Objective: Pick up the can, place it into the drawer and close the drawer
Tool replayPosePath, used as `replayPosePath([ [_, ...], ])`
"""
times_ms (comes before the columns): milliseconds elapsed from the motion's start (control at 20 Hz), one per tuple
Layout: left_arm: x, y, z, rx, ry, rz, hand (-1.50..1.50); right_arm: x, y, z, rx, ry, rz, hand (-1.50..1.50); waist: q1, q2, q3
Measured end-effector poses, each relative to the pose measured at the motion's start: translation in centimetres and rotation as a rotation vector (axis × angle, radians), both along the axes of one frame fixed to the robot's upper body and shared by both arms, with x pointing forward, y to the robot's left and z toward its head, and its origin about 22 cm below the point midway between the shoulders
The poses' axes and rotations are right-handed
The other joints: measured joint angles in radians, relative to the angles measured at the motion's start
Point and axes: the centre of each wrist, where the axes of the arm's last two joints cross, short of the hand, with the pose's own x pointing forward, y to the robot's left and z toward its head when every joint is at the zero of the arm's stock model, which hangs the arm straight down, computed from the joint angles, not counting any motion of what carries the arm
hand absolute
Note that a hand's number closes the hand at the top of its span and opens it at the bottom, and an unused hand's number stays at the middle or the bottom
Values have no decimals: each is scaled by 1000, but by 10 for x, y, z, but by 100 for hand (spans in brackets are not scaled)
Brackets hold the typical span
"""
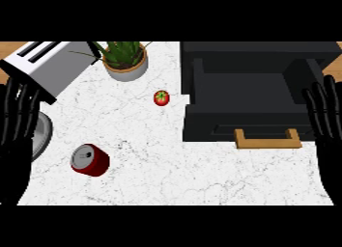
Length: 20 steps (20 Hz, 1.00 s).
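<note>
A red can [90, 159] with a silver top stands on the white marble counter [174, 169] at the lower left. The black drawer [251, 96] is pulled open at the upper right, its inside bare, with a tan handle [268, 140] on its front. My left hand [10, 130] shows at the left edge, open with fingers up, left of the can and apart from it. At the right edge my right hand [332, 125] is open too, fingers up, beside the drawer's right side.
A silver toaster [47, 67] lies at the upper left. A potted green plant [125, 60] stands at the top middle. A small red tomato [162, 98] sits just left of the drawer. A grey rounded object [42, 135] shows partly behind my left hand.
</note>
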Motion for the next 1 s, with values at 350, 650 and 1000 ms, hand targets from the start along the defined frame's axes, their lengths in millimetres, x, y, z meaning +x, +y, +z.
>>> replayPosePath([
  [350, -41, 1, -8, -45, 76, 266, -150, -5, -9, -3, 14, 16, -63, -150, 22, 15, 14],
  [650, -67, 2, -20, -163, 308, 519, -150, -11, -20, -14, 55, 196, -157, -150, 21, 19, 17],
  [1000, -84, -14, -6, -205, 370, 593, -150, -4, -29, -19, 59, 236, -179, -150, 13, 20, 17],
])
